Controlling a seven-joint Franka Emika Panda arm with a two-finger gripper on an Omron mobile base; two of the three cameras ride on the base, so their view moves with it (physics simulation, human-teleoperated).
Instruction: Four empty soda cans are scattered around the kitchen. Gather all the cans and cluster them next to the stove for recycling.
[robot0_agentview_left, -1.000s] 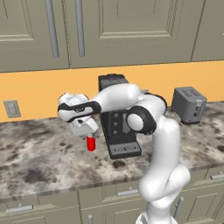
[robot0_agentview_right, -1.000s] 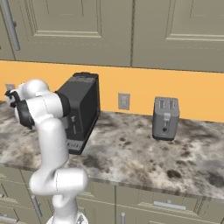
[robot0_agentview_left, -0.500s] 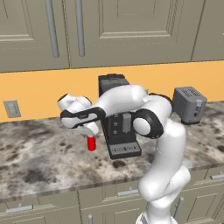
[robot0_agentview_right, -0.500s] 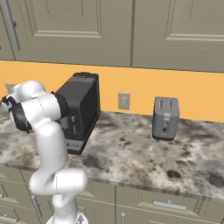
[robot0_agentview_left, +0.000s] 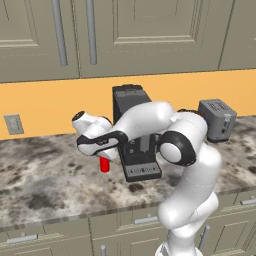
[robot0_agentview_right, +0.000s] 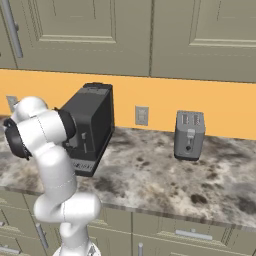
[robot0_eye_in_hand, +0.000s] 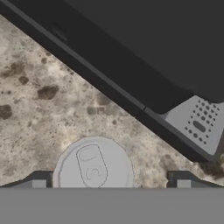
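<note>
1. Hand view looks straight down on a soda can, its silvery top with the pull tab sitting between the two dark tips of the pincer, which stands wide open and holds nothing.
2. The red can stands upright on the stone surface just left of the black coffee machine, directly under the hand.
3. To do this step well, I judge the hand should come straight down with the can centred between the tips (it sits nearer one tip at present), then close on the body below the rim.
4. Keep the tip on the coffee machine's side clear of the machine's base, which lies close by.
5. The toaster stands well to the right of the coffee machine; I cannot tell whether its slots hold anything.
</note>
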